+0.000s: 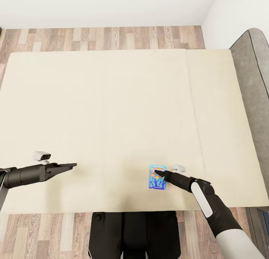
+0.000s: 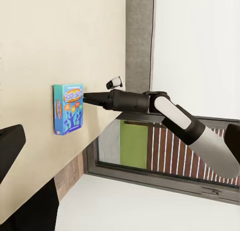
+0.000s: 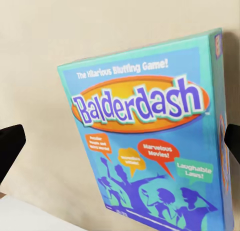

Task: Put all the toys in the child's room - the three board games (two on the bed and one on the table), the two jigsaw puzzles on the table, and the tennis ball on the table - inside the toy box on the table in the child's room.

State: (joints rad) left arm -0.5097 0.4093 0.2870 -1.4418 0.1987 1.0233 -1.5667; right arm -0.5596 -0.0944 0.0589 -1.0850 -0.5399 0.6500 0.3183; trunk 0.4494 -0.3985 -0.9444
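Note:
A blue Balderdash board game (image 1: 157, 176) lies flat on the beige bed (image 1: 112, 101), near its front edge. My right gripper (image 1: 161, 173) hovers right over the box, open. In the right wrist view the box cover (image 3: 150, 136) sits between the two dark fingertips (image 3: 10, 151), which stand far apart. From the left wrist view the box (image 2: 68, 108) has the right gripper (image 2: 89, 97) at its edge. My left gripper (image 1: 71, 164) is open above bare bedding to the left, well apart from the game.
A grey padded headboard (image 1: 254, 83) runs along the bed's right side. Wooden floor (image 1: 93, 38) lies beyond the far edge, with a white wall behind. My base (image 1: 134, 232) stands against the bed's front edge. A dark-framed piece (image 2: 165, 161) shows beside the bed.

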